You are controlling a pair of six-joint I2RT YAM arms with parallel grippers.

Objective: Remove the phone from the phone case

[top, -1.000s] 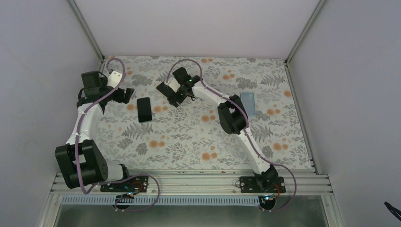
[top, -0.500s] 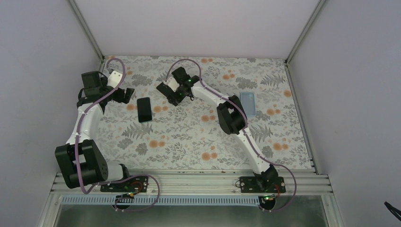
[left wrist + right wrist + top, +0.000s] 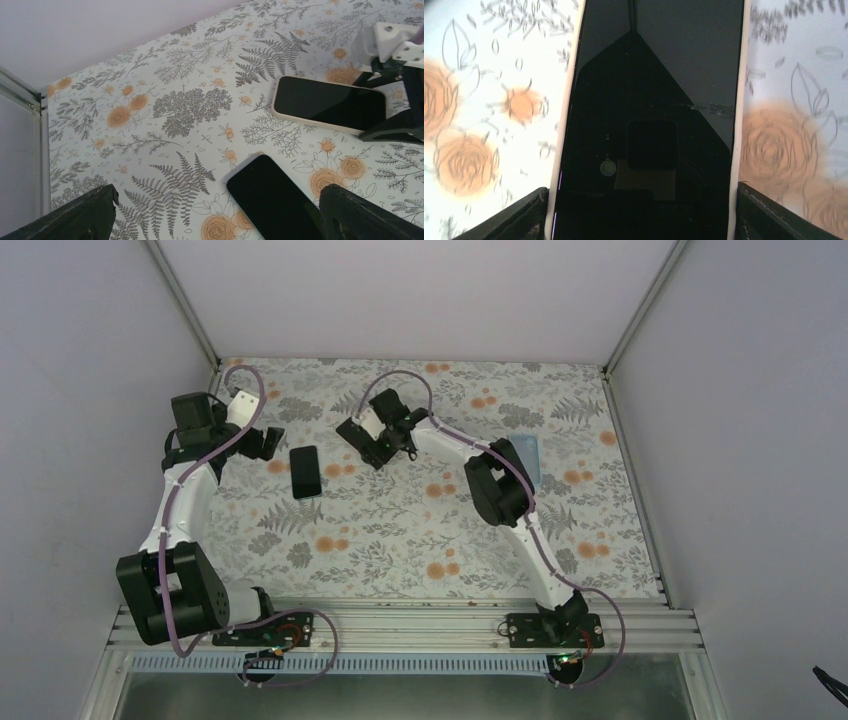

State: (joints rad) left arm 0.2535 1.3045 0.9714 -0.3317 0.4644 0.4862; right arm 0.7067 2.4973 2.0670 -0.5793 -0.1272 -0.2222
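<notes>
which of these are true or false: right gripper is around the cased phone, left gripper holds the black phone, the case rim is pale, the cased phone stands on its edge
The right gripper straddles the cased phone, a finger beside each long side. True.

The left gripper holds the black phone. False: it is open and empty, and the black phone lies on the table.

The case rim is pale. True.

The cased phone stands on its edge. False: it lies flat with its screen up.
</notes>
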